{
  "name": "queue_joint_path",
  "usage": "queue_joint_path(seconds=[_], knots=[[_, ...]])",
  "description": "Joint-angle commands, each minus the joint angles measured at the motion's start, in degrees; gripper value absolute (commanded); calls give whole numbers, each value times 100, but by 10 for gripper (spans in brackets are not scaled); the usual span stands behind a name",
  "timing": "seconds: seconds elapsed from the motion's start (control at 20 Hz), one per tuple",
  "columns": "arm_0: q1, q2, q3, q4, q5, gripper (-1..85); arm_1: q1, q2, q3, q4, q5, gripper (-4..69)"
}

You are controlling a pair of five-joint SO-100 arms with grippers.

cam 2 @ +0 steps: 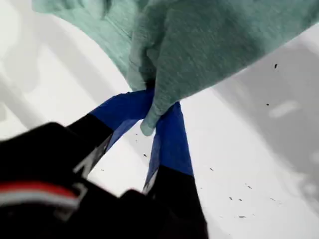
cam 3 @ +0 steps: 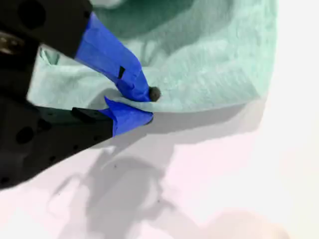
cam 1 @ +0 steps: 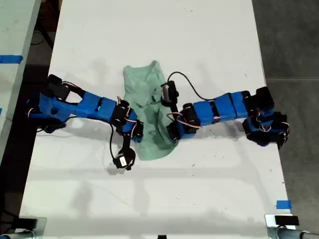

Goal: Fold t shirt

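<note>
Lying on the white table (cam 1: 199, 45), the t shirt (cam 1: 147, 107) sits mid-table between our two blue arms, wrinkled, its lower part bunched where the grippers meet it. My first gripper (cam 2: 154, 112) has its blue-taped jaws pinched together on a fold of the fabric, which is lifted off the table surface in the first wrist view. My second gripper (cam 3: 142, 105) has its jaws narrowed onto the shirt's edge, cloth caught between the tips. We can match each gripper to an arm in the exterior view.
</note>
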Motion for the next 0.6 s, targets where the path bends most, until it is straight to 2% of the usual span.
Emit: queue_joint_path(seconds=[0.0,0.3,0.55], knots=[[-343,1037,-554,158,158,-1,492,1116,-211,-9,-448,14],[-1477,2145,-44,817,650,-1,1679,1907,70,-369,-1696,15],[-2733,3190,1310,668,1239,-1,2681,1951,439,-1494,-2742,15]])
